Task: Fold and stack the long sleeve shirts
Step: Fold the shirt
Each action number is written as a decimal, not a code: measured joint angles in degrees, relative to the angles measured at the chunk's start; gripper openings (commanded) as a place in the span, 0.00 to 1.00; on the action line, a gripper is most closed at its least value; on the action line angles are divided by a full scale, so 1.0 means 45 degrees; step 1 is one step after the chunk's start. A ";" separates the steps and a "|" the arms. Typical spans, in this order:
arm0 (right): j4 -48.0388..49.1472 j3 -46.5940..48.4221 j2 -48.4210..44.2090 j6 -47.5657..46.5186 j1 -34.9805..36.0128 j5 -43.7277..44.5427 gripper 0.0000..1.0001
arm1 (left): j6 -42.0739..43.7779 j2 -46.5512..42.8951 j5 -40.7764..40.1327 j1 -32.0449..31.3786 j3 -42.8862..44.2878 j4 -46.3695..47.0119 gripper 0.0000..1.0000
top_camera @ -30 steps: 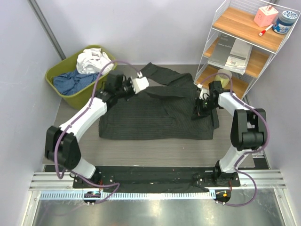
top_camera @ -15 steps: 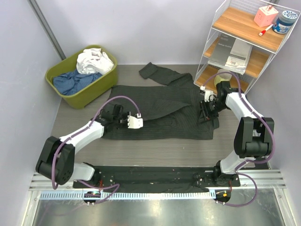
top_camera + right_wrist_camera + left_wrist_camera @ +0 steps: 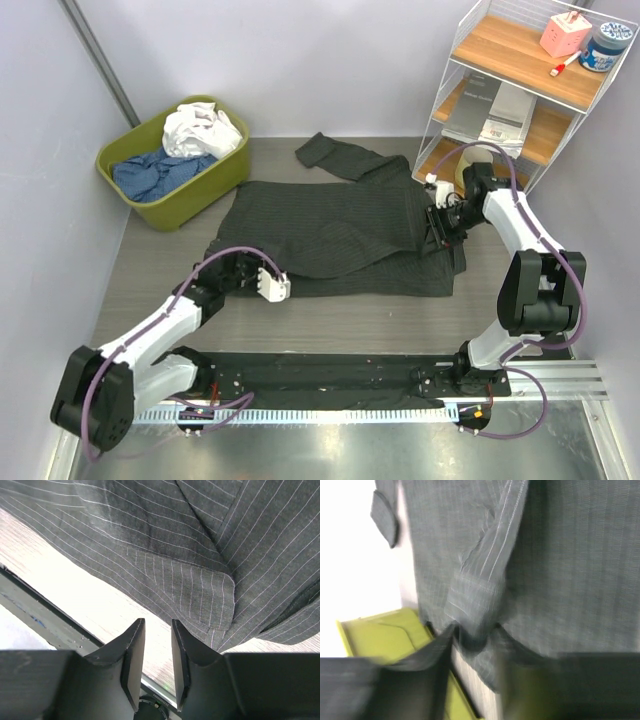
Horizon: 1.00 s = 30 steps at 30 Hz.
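**Left arm draws the fold to the near edge**

The dark grey pinstriped long sleeve shirt [image 3: 335,215] lies spread across the middle of the grey worktop [image 3: 330,325]. One sleeve trails off toward the far edge. The left gripper [image 3: 272,288] sits at the shirt's near-left edge. In the blurred wrist view its jaws are opening around a bunched ridge of the cloth [image 3: 475,637]. The right gripper [image 3: 440,222] hangs over the shirt's right edge. Its jaws stand a narrow gap apart with nothing between them, and a squared flap of fabric [image 3: 210,600] lies beyond.

The step in hand looks like carrying a layer across the body. To do it well, the left arm should probably let the edge down low and in a straight line, so that it lands square with the near hem. A diagonal drag would leave a skewed crease. The right arm would help by pressing on the far layer so the whole garment does not slide.

One second ago the left gripper was at the shirt's far-left corner, next to the olive-green plastic bin [image 3: 185,205]. Half a second ago it was partway across. An upper layer has come along with it and now lies slanted across the body. The right gripper has barely moved, edging slightly toward the shelf.
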 measured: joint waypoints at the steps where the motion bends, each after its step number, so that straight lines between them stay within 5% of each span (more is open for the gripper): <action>1: -0.0029 0.0049 0.0005 -0.0015 -0.0005 -0.0039 0.36 | -0.0087 -0.0355 -0.0019 0.0005 -0.0175 -0.0340 0.58; 7: -0.0277 0.0763 0.0219 -0.0039 0.0049 -0.0525 0.37 | -0.2934 -0.2370 -0.0049 0.0277 0.0991 -0.3944 0.68; 11: -0.0117 0.1127 0.0670 0.0107 0.0155 -0.0855 0.37 | -0.6275 -0.1948 -0.0316 0.0724 0.3240 -0.5474 0.64; 20: 0.0772 0.1404 0.1797 0.0665 0.1020 -0.0981 0.37 | -1.2934 0.4804 -0.0170 0.2293 0.7611 -0.8378 0.43; 30: 0.1088 0.1268 0.1928 0.0709 0.1603 -0.0753 0.38 | -1.5742 0.8568 0.0767 0.3604 0.9054 -1.0263 0.44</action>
